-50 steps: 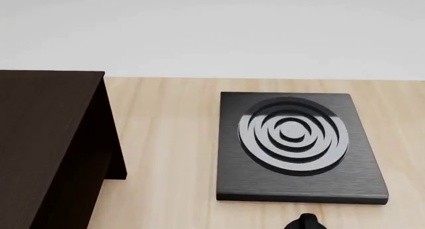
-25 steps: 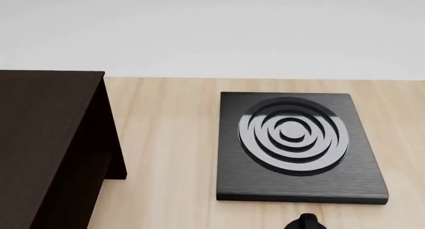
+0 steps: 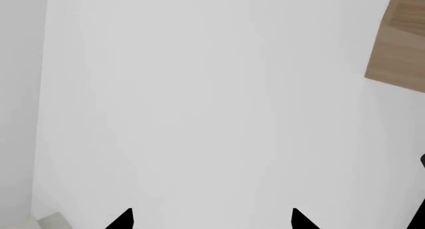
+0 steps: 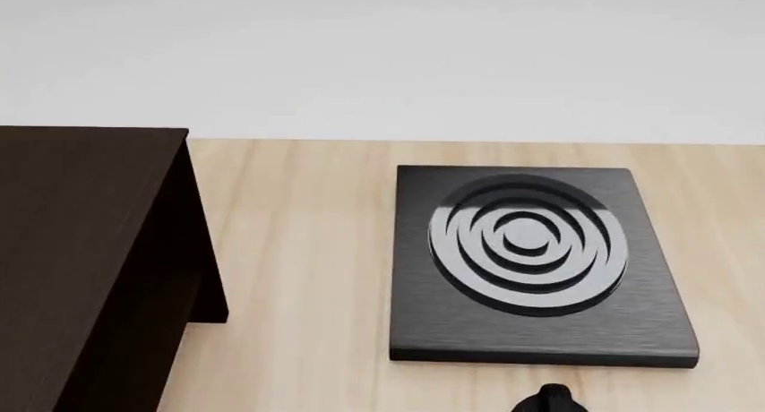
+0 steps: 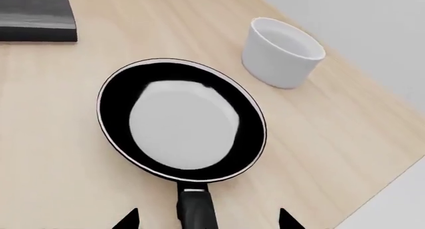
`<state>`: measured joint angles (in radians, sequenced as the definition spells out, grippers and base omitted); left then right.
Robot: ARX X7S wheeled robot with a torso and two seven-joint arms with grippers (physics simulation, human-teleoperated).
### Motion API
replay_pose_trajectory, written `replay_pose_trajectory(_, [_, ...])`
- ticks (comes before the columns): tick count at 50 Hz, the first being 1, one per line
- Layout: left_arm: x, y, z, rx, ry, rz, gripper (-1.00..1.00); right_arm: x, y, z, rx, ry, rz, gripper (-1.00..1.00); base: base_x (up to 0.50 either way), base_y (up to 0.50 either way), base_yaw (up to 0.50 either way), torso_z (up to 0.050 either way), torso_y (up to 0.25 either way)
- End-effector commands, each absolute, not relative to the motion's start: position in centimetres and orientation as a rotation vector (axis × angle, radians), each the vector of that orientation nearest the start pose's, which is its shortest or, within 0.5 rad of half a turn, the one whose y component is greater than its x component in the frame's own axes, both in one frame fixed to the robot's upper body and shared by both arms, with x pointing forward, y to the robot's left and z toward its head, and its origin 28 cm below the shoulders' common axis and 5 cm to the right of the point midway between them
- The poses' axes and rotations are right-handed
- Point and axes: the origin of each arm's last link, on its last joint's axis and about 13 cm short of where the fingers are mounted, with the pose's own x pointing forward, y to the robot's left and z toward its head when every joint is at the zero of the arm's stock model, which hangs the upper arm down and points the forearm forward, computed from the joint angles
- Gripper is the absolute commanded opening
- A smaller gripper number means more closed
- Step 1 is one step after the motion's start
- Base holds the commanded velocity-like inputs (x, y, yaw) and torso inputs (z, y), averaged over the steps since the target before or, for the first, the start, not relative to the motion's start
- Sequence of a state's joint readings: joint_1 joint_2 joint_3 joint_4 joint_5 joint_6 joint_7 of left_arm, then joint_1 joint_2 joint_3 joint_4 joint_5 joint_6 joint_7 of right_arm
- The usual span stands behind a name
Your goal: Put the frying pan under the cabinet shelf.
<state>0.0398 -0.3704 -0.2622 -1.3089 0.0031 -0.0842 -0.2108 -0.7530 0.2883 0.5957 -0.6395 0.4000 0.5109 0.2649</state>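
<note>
Right gripper [image 5: 207, 220] hangs above the table [image 5: 332, 139], wrist camera looking down. Only its two dark fingertips [image 5: 126, 220] show at the frame edge, set well apart, a wide stance, nothing between them but the handle below. The frying pan [image 5: 180, 127] sits flat on the wood, glossy inside reflecting pale light, its black handle running back toward the gripper, between the tips. White bowl [image 5: 281, 52] stands near the pan's rim, at about 1 o'clock from it, apart.

Left gripper [image 3: 211, 220] points at blank white surroundings; two tips spread wide, holding nothing.

From the head: cabinet shelf [image 4: 84, 251] at 9 o'clock, burner plate [image 4: 532, 264] at 3 o'clock, bare wood between them. The pan is out of that view.
</note>
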Motion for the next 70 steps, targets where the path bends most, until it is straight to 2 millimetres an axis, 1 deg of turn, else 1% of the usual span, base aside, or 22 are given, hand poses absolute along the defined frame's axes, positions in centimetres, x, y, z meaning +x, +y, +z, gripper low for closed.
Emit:
replay_pose_trajectory(1, [-0.4, 36.9, -13.1, 0.283, 1.351, 0.643, 1.0, 3.4, -23.7, 6.0, -0.164, 0.49, -0.562, 1.0, 0.0, 0.0, 0.0, 0.0, 0.0])
replay_pose_trajectory(8, [-0.4, 36.9, -13.1, 0.283, 1.351, 0.643, 1.0, 3.9, -23.9, 4.8, -0.141, 0.534, -0.536, 1.0, 0.0, 0.0, 0.0, 0.0, 0.0])
replay_pose_trajectory(14, [-0.4, 36.9, -13.1, 0.283, 1.351, 0.643, 1.0, 3.9, -24.1, 4.1, -0.132, 0.55, -0.525, 1.0, 0.0, 0.0, 0.0, 0.0, 0.0])
replay_pose_trajectory(20, [-0.4, 36.9, -13.1, 0.283, 1.351, 0.643, 1.0, 3.3, -24.9, 3.7, -0.115, 0.56, -0.557, 1.0, 0.0, 0.0, 0.0, 0.0, 0.0])
replay_pose_trajectory(25, [-0.4, 36.9, -13.1, 0.283, 1.351, 0.643, 1.0, 2.8, -25.1, 3.2, -0.102, 0.575, -0.568, 1.0, 0.0, 0.0, 0.0, 0.0, 0.0])
replay_pose_trajectory(29, [-0.4, 36.9, -13.1, 0.283, 1.351, 0.643, 1.0, 2.1, -25.5, 3.4, -0.101, 0.576, -0.596, 1.0, 0.0, 0.0, 0.0, 0.0, 0.0])
replay_pose_trajectory(31, [-0.4, 36.9, -13.1, 0.283, 1.351, 0.643, 1.0, 2.1, -25.6, 3.4, -0.102, 0.577, -0.599, 1.0, 0.0, 0.0, 0.0, 0.0, 0.0])
replay_pose_trajectory(36, [-0.4, 36.9, -13.1, 0.283, 1.351, 0.643, 1.0, 2.4, -25.6, 3.5, -0.104, 0.572, -0.598, 1.0, 0.0, 0.0, 0.0, 0.0, 0.0])
replay_pose_trajectory(41, [-0.4, 36.9, -13.1, 0.283, 1.351, 0.643, 1.0, 2.9, -25.5, 2.8, -0.092, 0.588, -0.57, 1.0, 0.0, 0.0, 0.0, 0.0, 0.0])
replay_pose_trajectory(50, [-0.4, 36.9, -13.1, 0.283, 1.351, 0.643, 1.0, 3.1, -25.7, 1.9, -0.069, 0.6, -0.561, 1.0, 0.0, 0.0, 0.0, 0.0, 0.0])
replay_pose_trajectory(61, [-0.4, 36.9, -13.1, 0.283, 1.351, 0.643, 1.0, 3.1, -26.2, 0.0, -0.031, 0.628, -0.558, 1.0, 0.0, 0.0, 0.0, 0.0, 0.0])
replay_pose_trajectory(66, [-0.4, 36.9, -13.1, 0.283, 1.351, 0.643, 1.0, 3.5, -26.1, -1.3, -0.011, 0.652, -0.537, 1.0, 0.01, 0.0, 0.0, 0.0, 0.0])
replay_pose_trajectory(70, [-0.4, 36.9, -13.1, 0.283, 1.351, 0.643, 1.0, 4.0, -26.0, -1.5, -0.006, 0.66, -0.527, 1.0, 0.01, 0.0, 0.0, 0.0, 0.0])
